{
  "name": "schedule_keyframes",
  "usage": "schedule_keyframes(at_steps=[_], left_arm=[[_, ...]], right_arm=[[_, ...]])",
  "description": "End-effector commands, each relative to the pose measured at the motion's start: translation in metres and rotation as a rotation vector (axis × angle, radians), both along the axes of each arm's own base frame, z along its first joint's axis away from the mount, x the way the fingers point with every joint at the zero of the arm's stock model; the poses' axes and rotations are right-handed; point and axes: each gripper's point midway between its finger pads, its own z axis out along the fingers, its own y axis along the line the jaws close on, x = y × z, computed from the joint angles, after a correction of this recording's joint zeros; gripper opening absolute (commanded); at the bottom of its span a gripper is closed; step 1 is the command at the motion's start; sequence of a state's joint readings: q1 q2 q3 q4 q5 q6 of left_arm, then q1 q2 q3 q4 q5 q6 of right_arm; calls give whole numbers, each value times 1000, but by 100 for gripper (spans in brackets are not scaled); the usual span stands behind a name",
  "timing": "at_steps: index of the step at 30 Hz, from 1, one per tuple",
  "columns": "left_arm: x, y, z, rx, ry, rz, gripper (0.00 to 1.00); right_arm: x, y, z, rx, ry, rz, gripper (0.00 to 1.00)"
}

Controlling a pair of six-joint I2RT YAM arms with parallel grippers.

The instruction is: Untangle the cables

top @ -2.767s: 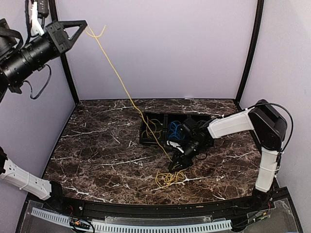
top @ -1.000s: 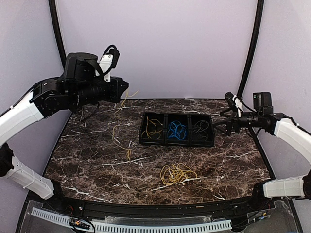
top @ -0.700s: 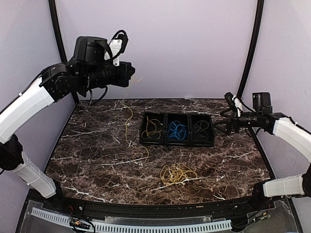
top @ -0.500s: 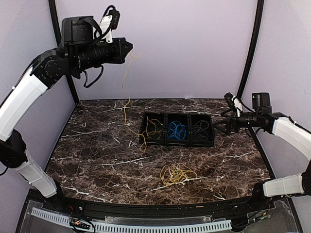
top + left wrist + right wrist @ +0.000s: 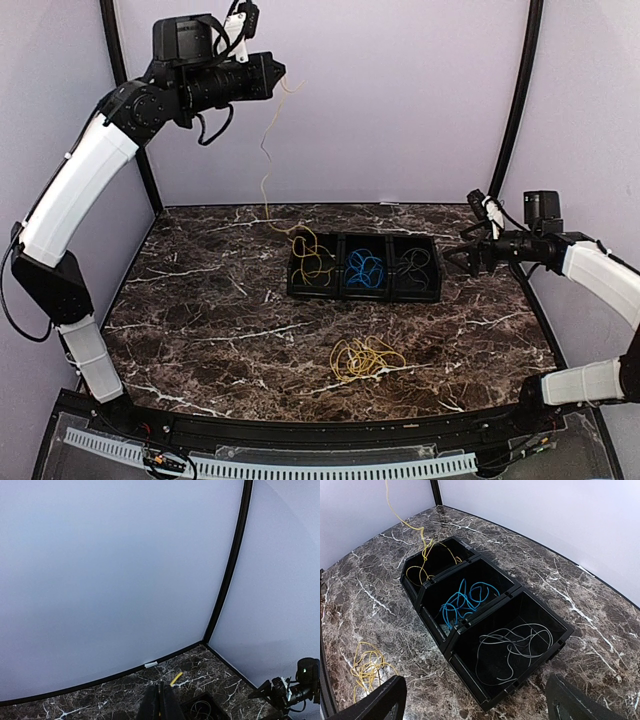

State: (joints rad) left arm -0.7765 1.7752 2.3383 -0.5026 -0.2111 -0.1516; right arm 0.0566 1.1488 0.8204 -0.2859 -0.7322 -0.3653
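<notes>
Left end effector (image 5: pixel 277 78): pinched shut on thin yellow wire (image 5: pixel 264 160), held high.
Wire's tail: dips into left bin of black three-bin plastic tray (image 5: pixel 363 296).
Right end effector (image 5: pixel 462 257): spread wide, empty.
Risk: a swaying tail may drape over the rim or snag the yellow coil (image 5: pixel 418 573) lying there.

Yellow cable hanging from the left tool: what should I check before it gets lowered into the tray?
1. Left tool gripping the yellow cable: ok, shut on its upper end.
2. Cable's lower end over the right slot: ok, it reaches the tray's left compartment, where yellow loops lie.
3. Hanging cable free of the yellow pile on the table: ok, they are apart.
4. Right tool out of the way: ok, open, holding nothing, off the tray's right end.
5. Lower end fully inside the rim: cannot tell, loops sit at the back edge.
</notes>
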Motion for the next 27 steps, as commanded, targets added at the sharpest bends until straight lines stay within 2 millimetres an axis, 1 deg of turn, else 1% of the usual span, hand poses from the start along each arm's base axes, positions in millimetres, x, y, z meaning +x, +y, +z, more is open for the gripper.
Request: schedule_keyframes(at_steps=[1,2,7,8,9,11,12,13,15,16,17,18,19,20,21,22,24,25,27], left_arm=[[9,-8,-14,-31,40,-63,0],[13,-11,-24,-20,59,-71,0],[27,-22,-60,21,116,-75,0],[30,-26,-71,33,134,-81,0],[32,-28,-79,37,147,-83,0],[35,-34,-98,54,179,-96,0],[36,-39,-112,63,197,-110,0],[37,-41,-120,65,211,-118,0],[39,-49,-151,84,255,-139,0],[40,-51,-155,76,251,-143,0],[38,-57,-169,87,272,-174,0],[39,-59,-170,82,259,-185,0],[39,-62,-179,90,266,-199,0],[40,-64,-177,88,246,-206,0],[41,-67,-182,95,245,-213,0],[43,-69,-180,99,223,-220,0],[48,-75,-185,105,208,-225,0],[50,-77,-182,97,192,-227,0],[51,-82,-183,90,169,-252,0]], right_arm=[[0,1,3,10,-13,22,99],[0,2,2,10,-11,26,99],[-1,3,0,10,-2,42,99],[-1,3,0,10,-1,44,99],[-2,3,-1,8,2,47,99],[-1,4,-3,7,7,50,99],[-2,4,-3,7,10,51,99],[-2,4,-3,8,9,54,99],[-2,5,-4,9,12,57,99],[-2,5,-5,9,15,58,99],[-2,4,-5,10,17,57,99],[-2,5,-5,10,19,58,99],[-2,5,-6,10,22,59,99],[-2,5,-7,10,26,60,99],[-2,5,-7,11,28,61,99],[-2,5,-8,12,32,62,99],[-2,6,-8,12,34,66,99],[-2,5,-9,11,34,66,99],[-2,5,-9,11,34,67,99]])
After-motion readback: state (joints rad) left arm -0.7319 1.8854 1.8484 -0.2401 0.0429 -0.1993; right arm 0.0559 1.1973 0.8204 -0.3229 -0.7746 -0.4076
